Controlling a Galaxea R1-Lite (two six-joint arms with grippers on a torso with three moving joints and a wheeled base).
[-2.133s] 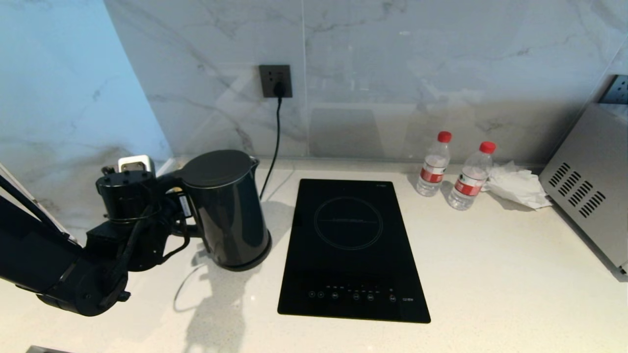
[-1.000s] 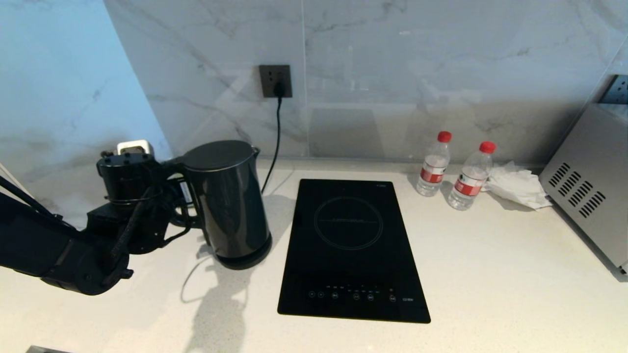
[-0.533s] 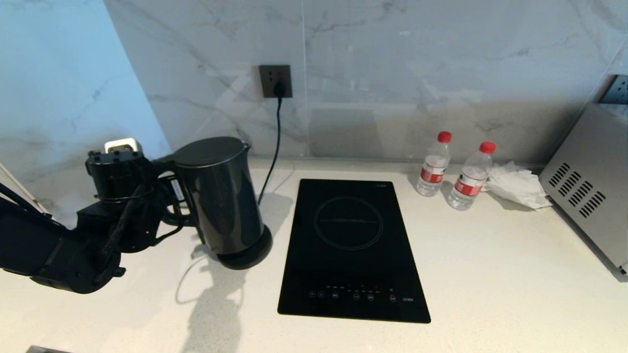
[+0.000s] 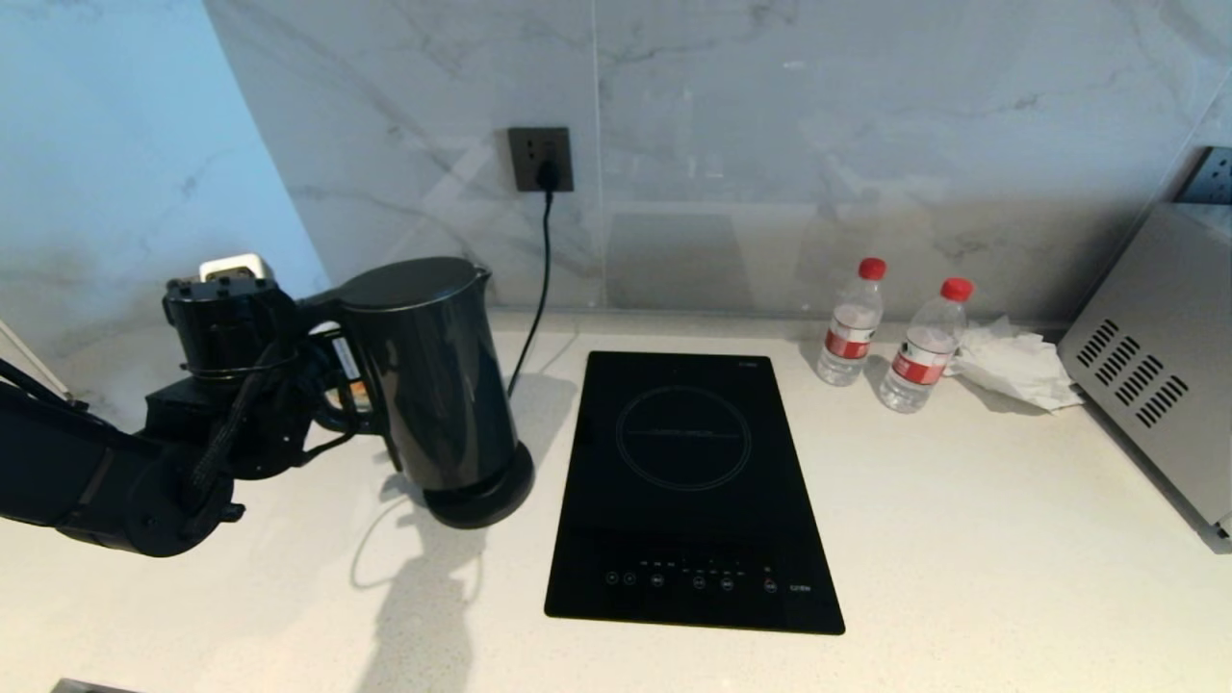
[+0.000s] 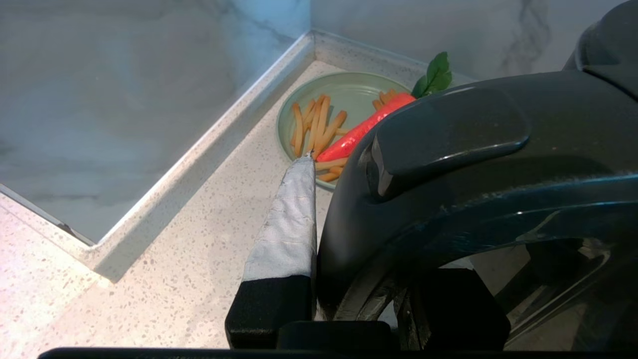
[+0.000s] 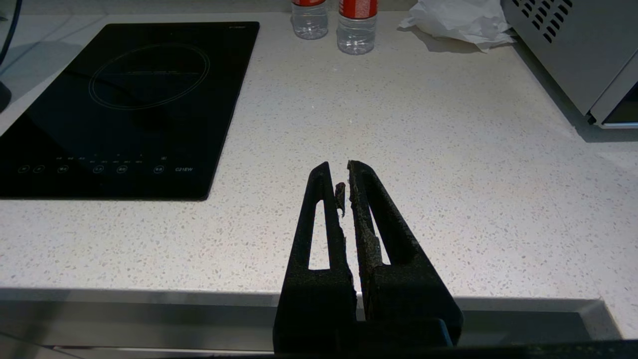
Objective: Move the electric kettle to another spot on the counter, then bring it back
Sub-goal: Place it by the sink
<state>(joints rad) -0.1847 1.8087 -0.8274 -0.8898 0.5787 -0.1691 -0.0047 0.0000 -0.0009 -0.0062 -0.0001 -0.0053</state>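
The glossy black electric kettle (image 4: pixel 435 371) hangs tilted at the left of the counter (image 4: pixel 962 539), its bottom just over the left part of the round black base disc (image 4: pixel 493 499). My left gripper (image 4: pixel 339 383) reaches in from the left and is shut on the kettle's loop handle (image 5: pixel 448 129). In the left wrist view a grey taped finger (image 5: pixel 291 219) presses one side of the handle, and the other finger is hidden behind it. My right gripper (image 6: pixel 336 172) is shut and empty over the counter's front edge (image 6: pixel 149 294), outside the head view.
A black induction hob (image 4: pixel 688 481) lies right of the kettle. Two red-capped water bottles (image 4: pixel 852 322) (image 4: pixel 926 345), a crumpled tissue (image 4: pixel 1015 366) and a silver appliance (image 4: pixel 1155 366) stand at the back right. A cord hangs from the wall socket (image 4: pixel 541 159). A green plate (image 5: pixel 349 87) of fries and a red carrot fills the left corner.
The left arm has lifted the kettle and carried it to the left, uncovering the right part of the base disc. The disc and the right arm have stayed put.
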